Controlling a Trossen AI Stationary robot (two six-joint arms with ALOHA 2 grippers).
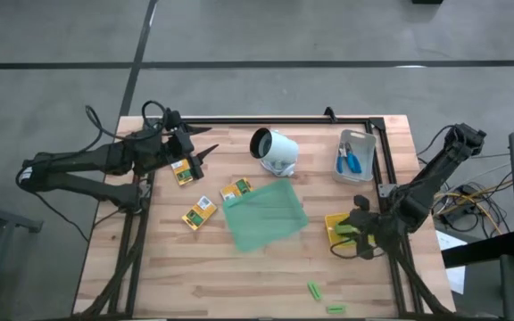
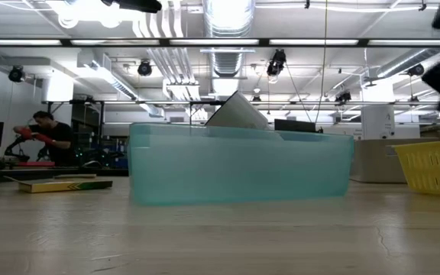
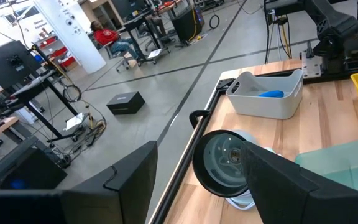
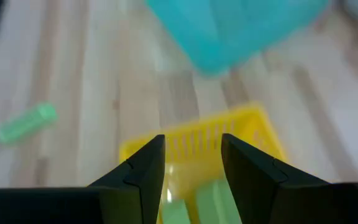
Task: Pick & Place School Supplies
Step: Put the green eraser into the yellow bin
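I have the wooden table (image 1: 266,267) under the overhead camera, and the biggest thing on it is the translucent green tray (image 1: 264,215) lying flat near the middle. Behind it stands a white camera unit (image 1: 275,150), and toward the right rear a pale bin (image 1: 356,156) holds the blue-handled scissors (image 1: 351,160). The shallow yellow tray (image 1: 339,232) sits at the right edge, just beside the green tray's corner.

My right gripper (image 1: 357,234) hangs directly over the yellow tray with its fingers spread. Nothing shows between them in the wrist view, and light-green blocks (image 4: 197,202) lie in the tray below. My left gripper (image 1: 205,153) is held above the rear left of the table, fingers parted and empty, aimed toward the white camera unit.

Three yellow-and-green packets are out on the wood: one (image 1: 182,171) just beside the left gripper, a second (image 1: 199,213) nearer the front, and a third (image 1: 236,190) touching the green tray's rear-left edge. Two light-green blocks remain loose near the front edge (image 1: 314,289) (image 1: 337,308).

I judge the loose blocks to be the right arm's next job: they lie toward the front edge and a little leftward of that gripper, clearly nearer to it than to the left. The nearer block's long axis runs diagonally across the planks, so I would turn the wrist to close across its short side.
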